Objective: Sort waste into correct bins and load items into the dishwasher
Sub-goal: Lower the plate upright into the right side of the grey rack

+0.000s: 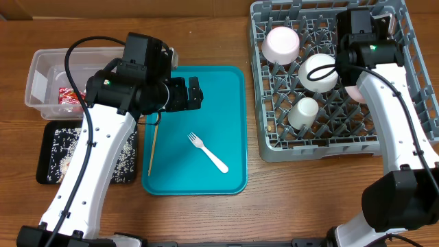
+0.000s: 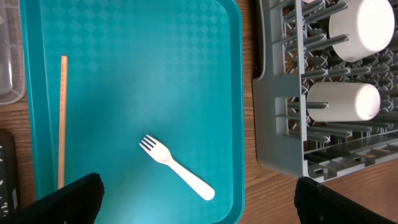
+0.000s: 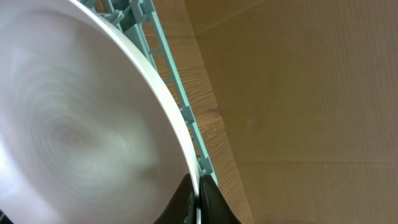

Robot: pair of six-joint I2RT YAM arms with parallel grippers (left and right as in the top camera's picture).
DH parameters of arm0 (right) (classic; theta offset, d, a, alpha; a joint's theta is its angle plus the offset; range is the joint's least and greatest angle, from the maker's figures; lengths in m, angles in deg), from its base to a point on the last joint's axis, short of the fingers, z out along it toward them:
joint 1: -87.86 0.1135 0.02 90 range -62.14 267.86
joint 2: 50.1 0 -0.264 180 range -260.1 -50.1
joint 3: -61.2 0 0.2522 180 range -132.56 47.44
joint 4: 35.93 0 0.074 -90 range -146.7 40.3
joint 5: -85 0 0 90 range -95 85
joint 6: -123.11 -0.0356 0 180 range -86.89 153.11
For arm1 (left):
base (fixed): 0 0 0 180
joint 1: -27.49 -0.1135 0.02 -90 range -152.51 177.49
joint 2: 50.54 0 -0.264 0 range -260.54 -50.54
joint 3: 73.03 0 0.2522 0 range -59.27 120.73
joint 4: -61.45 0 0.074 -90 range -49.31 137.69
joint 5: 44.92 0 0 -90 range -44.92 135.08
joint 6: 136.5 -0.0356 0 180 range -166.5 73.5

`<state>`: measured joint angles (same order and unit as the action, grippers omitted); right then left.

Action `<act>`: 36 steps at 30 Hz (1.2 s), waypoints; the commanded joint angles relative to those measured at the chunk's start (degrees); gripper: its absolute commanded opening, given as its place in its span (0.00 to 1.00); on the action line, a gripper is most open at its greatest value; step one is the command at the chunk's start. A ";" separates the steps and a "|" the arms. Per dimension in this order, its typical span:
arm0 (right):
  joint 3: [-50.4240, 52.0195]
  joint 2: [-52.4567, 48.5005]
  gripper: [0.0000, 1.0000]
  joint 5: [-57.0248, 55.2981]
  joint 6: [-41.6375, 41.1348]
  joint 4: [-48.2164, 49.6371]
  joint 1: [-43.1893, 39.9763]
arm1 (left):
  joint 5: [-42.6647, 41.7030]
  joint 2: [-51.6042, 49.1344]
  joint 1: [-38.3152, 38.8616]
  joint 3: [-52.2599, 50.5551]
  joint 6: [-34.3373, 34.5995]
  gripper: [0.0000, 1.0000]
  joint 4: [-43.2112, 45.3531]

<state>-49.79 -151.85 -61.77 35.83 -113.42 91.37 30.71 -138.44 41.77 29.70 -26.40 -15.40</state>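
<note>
The right fingers [image 3: 185, 200] are closed on the thin rim of the smooth, round white plate [image 3: 81, 112], which sits in the right part of the grey plastic dish rack [image 1: 274, 147], against its lattice wall. In the overhead view the arm hides most of the plate. Among the rack's upright pegs lie a glossy pink bowl, a glossy white one [image 1: 282, 42] [image 1: 317, 72] and a small cylindrical cup [image 2: 342, 102] upside down. The left fingers [image 2: 68, 202] stand wide apart, holding nothing, above the teal tray [image 2: 186, 62], whose face bears a faint diamond pattern. On it lie a white plastic fork [image 2: 177, 169], set diagonally, and a thin straight wooden stick [image 2: 63, 118] along its left edge. At the left of the wooden surface [image 1: 206, 34], a clear rectangular tub [image 1: 38, 75] holds a red wrapper [image 1: 68, 96]. Below it, a shallow black tray [image 1: 48, 137] holds speckled grains.
</note>
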 commanded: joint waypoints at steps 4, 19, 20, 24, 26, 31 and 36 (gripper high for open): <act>1.77 -0.17 0.04 0.94 -2.60 0.37 0.04 | -0.07 1.03 0.37 1.18 -0.85 1.00 -0.11; 5.79 -0.17 0.04 0.96 -2.73 1.25 0.42 | -0.04 1.03 0.37 1.18 -0.85 1.00 -0.11; 5.79 -0.17 0.04 0.96 -2.73 1.18 0.57 | -0.07 1.03 0.37 1.18 -0.85 1.00 -0.11; 5.79 -0.17 0.04 1.20 -2.73 1.20 0.72 | -0.04 1.03 0.37 1.18 -0.85 1.00 -0.11; 5.79 -0.17 0.04 2.36 -2.71 1.20 0.90 | -0.07 1.03 0.37 1.18 -0.85 1.00 -0.11; 5.79 -0.17 0.04 5.51 -2.71 0.37 1.79 | -0.04 1.03 0.37 1.18 -0.85 1.00 -0.11; 5.79 -0.17 0.16 6.91 -2.75 -0.50 1.95 | -0.04 1.01 0.37 1.18 -0.85 1.00 -0.11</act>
<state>-44.35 -151.96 -56.42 33.84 -113.86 92.90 30.71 -138.44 41.77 29.70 -26.40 -15.40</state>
